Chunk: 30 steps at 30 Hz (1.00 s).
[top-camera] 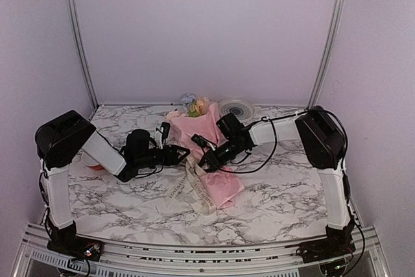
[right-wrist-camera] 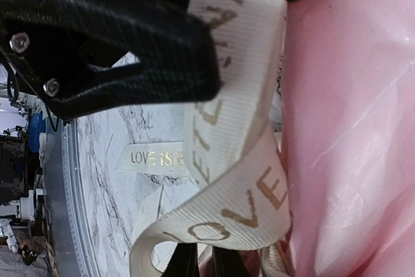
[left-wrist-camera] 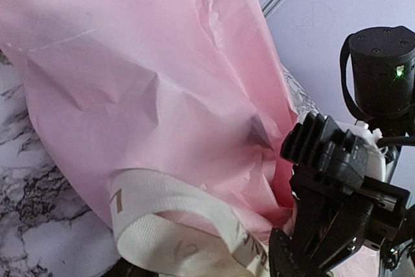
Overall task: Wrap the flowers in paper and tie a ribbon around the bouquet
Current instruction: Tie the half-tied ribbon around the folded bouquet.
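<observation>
The bouquet lies across the table's middle, its pink paper (top-camera: 209, 135) wrapped in a cone with the flowers (top-camera: 198, 105) poking out at the far end. The cream ribbon (top-camera: 194, 189) trails off the cone's near part. My left gripper (top-camera: 180, 155) is at the cone's left side and my right gripper (top-camera: 206, 161) at its right. In the left wrist view the left gripper (left-wrist-camera: 204, 270) is open, with a ribbon (left-wrist-camera: 168, 215) loop lying between its fingers against the paper (left-wrist-camera: 149, 82). In the right wrist view the right gripper (right-wrist-camera: 209, 265) shows a narrow slit, and the lettered ribbon (right-wrist-camera: 240, 212) curls over its tips, hiding them.
A round ringed plate (top-camera: 235, 106) sits at the back, right of the flowers. A small red-orange thing (top-camera: 94, 164) peeks from behind the left arm. A ribbon tail (right-wrist-camera: 152, 157) lies flat on the marble. The left arm's black finger (right-wrist-camera: 130, 50) crosses the right wrist view.
</observation>
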Motion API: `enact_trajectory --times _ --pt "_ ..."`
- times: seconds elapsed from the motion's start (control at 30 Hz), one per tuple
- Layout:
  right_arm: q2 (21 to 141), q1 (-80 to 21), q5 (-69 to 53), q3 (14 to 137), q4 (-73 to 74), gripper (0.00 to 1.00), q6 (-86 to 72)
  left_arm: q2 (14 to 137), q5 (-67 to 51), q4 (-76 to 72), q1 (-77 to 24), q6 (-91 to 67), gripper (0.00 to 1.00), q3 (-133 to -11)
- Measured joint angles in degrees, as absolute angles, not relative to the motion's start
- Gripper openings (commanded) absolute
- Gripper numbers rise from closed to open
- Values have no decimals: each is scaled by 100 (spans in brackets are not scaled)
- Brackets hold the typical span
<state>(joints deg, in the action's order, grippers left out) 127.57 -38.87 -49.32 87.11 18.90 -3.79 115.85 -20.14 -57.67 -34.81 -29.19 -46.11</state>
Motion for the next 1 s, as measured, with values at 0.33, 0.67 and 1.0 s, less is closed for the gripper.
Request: enact_trajectory --times 0.33,0.67,1.0 --pt "12879 -3865 -5225 8912 1841 11 -292 10731 -1994 -5068 -3481 -3354 76 -3966" --pt "12923 -3868 -5221 8917 1844 13 -274 9981 -1802 -3642 -3494 -2888 27 -3892" --pt "12923 -3909 -5192 8919 1750 12 -331 10630 -2012 -2582 -3927 -2394 23 -4482"
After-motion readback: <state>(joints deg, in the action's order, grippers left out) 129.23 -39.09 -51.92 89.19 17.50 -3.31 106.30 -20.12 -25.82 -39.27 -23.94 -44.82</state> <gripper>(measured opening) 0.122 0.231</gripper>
